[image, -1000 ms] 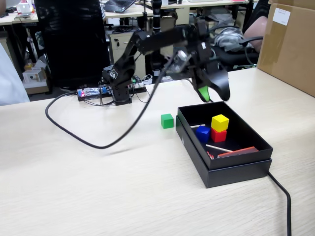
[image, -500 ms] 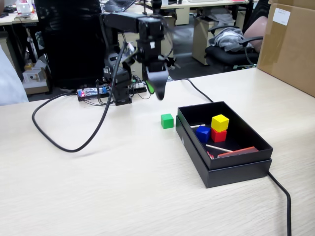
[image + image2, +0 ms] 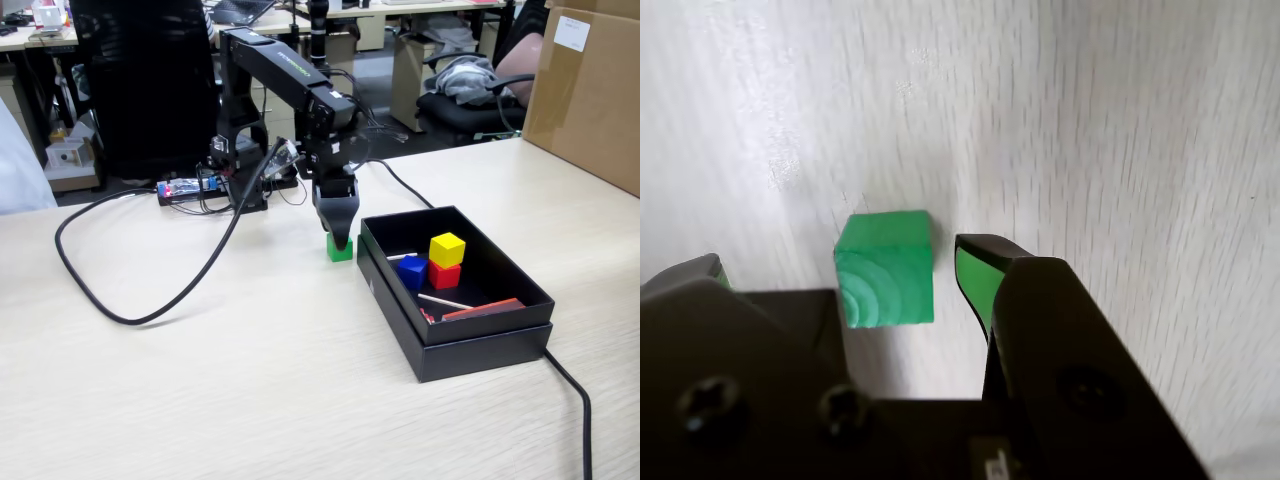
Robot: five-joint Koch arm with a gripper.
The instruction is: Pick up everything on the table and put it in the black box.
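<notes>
The shallow matte black cardboard box (image 3: 500,325) lies long axis receding on the pale wood-grain counter (image 3: 250,390), holding three cubes. Just left, the small green cube (image 3: 886,270) sits between the unclenched gripper (image 3: 840,265) tips. Office chairs stand behind.

fixed view: elevated front, faces arm base, wide. wrist view: close, probably straight down. shared: green cube (image 3: 340,249) (image 3: 886,270).

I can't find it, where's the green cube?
In the fixed view, the green cube sits on the table, just left of the black box, under the gripper.
</notes>
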